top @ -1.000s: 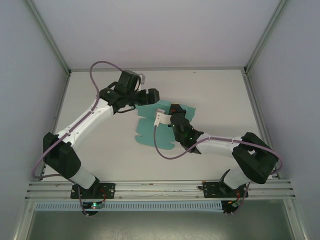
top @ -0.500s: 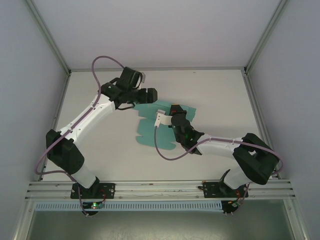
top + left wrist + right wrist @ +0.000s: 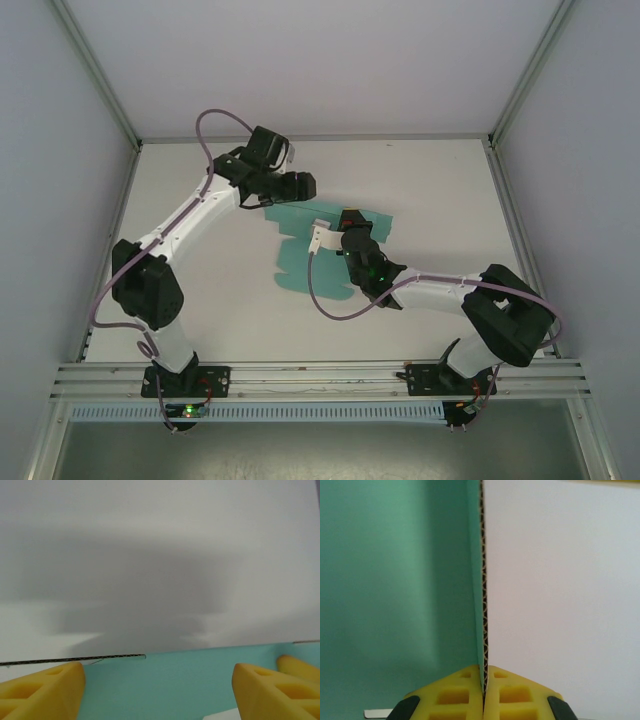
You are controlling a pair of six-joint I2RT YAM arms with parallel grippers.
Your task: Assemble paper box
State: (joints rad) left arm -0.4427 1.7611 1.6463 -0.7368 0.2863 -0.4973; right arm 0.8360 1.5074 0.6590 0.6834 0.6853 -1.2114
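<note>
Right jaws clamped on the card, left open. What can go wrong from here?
1. The right jaws pinch only the thin edge of one panel of the paper box, at their tips; it may slip out or crease.
2. The left jaws stand open over the sheet's far edge; pushing in could swing it in the air and bend it against that pinch.

The flat teal-green corrugated card sheet [image 3: 292, 262] is viewed from high above, looking down. It is shared by both wrist views, very close: the left low across it, the right edge-on.
</note>
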